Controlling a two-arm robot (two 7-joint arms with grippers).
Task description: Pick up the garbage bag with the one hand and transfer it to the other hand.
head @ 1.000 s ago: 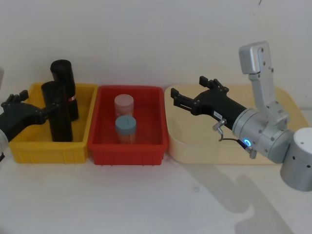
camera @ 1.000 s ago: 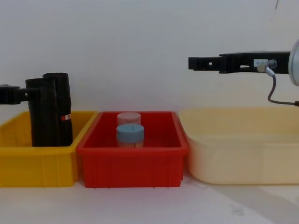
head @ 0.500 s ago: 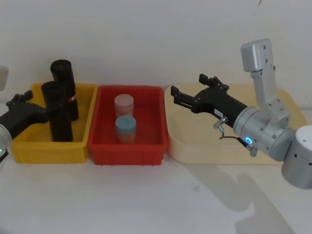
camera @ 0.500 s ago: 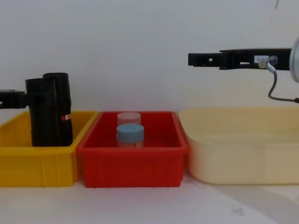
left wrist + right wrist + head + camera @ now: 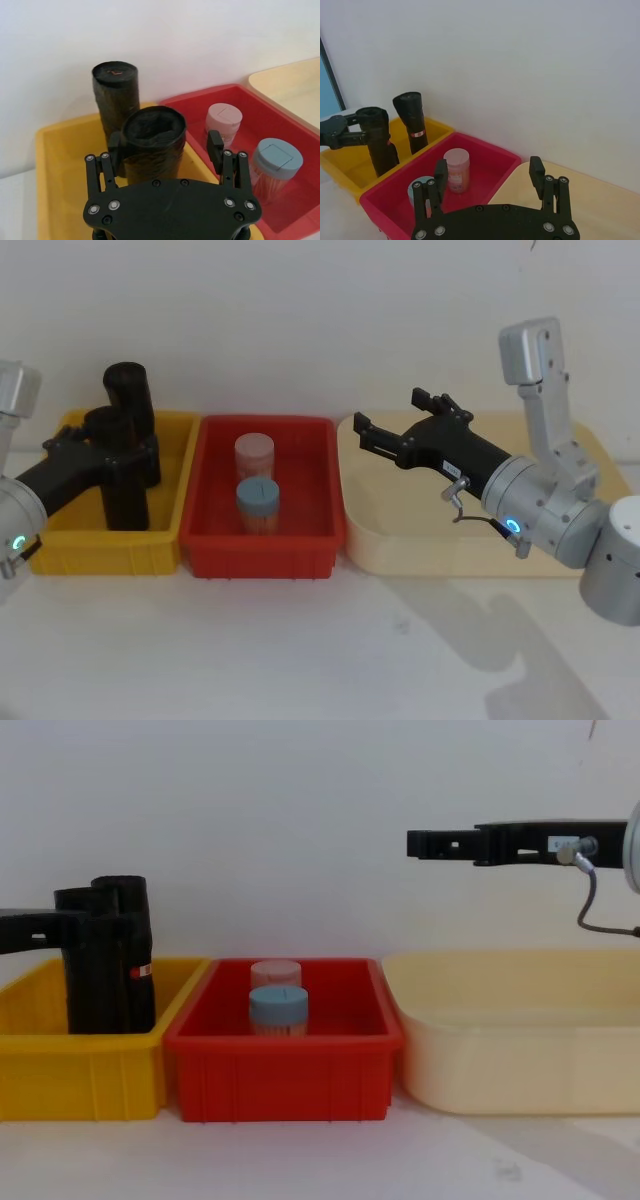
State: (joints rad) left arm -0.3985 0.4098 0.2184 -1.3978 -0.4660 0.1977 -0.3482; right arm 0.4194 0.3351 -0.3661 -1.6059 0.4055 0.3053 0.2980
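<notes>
Black against yellow, the garbage bag roll point(image 5: 122, 492) stands upright in the yellow bin point(image 5: 100, 545) at the left of the head view. Your left gripper point(image 5: 138, 448), on the arm with the green ring, comes in from the left edge of the frame and straddles the upper part of the roll.

Check the left wrist view: the fingers point(image 5: 215, 146) are spread, one on each side of the roll just below its crinkled rim. One finger looks to be right against the plastic and the other stands a little clear of it, so nothing is pinched. In the chest view the gripper lies level across the top of the roll at the left edge.

Just behind the garbage bag roll, in the same bin, stands a second black roll point(image 5: 130, 400) with a small red-and-white label. You see the two overlapping in the chest view.

Your right gripper point(image 5: 387, 410), on the arm with the blue ring and thin grey cable, hangs over the left end of the cream tray point(image 5: 400, 540) and points toward the left of the frame. Its fingers are spread and hold nothing. In the chest view it sits at the upper right, level and well above the tray's rim.

Between the two grippers lies the red bin point(image 5: 260, 555). It holds a pink-lidded jar point(image 5: 254, 452) toward the back and a blue-lidded jar point(image 5: 257, 502) in front of it, both upright. The right gripper is well apart from the roll.
</notes>
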